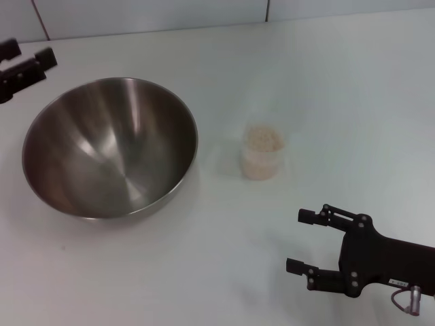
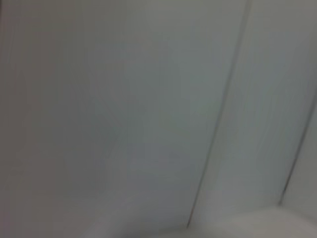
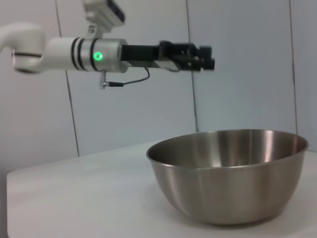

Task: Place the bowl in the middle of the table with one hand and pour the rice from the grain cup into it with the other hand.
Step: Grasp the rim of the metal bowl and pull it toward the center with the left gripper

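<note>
The steel bowl [image 1: 109, 146] stands empty on the left part of the white table [image 1: 204, 272]. To its right, apart from it, stands the clear grain cup [image 1: 262, 161], upright and filled with rice [image 1: 263, 139]. My left gripper [image 1: 28, 54] hovers open beyond the bowl's far left rim, touching nothing. My right gripper [image 1: 294, 240] is open near the front right, its fingers pointing left with a clear gap to the cup. The right wrist view shows the bowl [image 3: 228, 178] from the side with the left gripper [image 3: 207, 55] above and behind it. The left wrist view holds mostly wall, with a strip of tabletop at the bottom.
A pale tiled wall [image 1: 149, 17] runs along the table's far edge. Bare tabletop lies between the bowl and the cup, and in front of both.
</note>
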Robot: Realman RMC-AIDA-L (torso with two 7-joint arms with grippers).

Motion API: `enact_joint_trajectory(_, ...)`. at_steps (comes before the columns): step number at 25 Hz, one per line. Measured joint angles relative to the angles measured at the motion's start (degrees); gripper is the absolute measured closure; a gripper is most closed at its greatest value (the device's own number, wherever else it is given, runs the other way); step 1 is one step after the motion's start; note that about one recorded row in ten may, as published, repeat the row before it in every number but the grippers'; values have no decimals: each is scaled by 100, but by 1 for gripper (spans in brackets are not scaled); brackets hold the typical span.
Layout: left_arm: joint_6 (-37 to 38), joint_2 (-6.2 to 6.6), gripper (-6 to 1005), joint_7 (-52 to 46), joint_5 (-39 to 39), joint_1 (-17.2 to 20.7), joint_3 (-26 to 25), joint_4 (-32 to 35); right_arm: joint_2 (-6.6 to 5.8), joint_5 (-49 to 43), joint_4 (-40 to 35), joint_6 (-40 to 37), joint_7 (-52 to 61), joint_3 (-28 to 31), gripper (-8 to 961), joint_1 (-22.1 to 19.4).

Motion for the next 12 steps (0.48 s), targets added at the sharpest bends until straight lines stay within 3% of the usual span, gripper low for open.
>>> enact_joint_trajectory(1, -67, 5, 243, -936, 1029, -243, -127, 226, 0, 0, -15, -5, 0, 1, 145, -3)
enact_joint_trajectory(2, -67, 5, 234, -936, 1029, -243, -127, 226, 0, 0, -37, -12, 1, 4, 145, -10)
enact_joint_trajectory(3, -37, 3, 225, -1354, 1511, -361, -199, 270, 0, 0, -53, -18, 3, 7, 145, -17)
enact_joint_trajectory(4, 98, -2, 216, -2029, 2467, -618, -352, 319, 0, 0, -65, -24, 8, 12, 145, -22)
enact_joint_trajectory(8, 297, -62, 182, -2586, 3638, -948, -491, 293, 2, 0, -109, -37, 24, 15, 145, -29)
enact_joint_trajectory(12, 358, -66, 177, -2764, 4221, -1172, -503, 92, 7, 0, -117, -39, 29, 14, 145, -35)
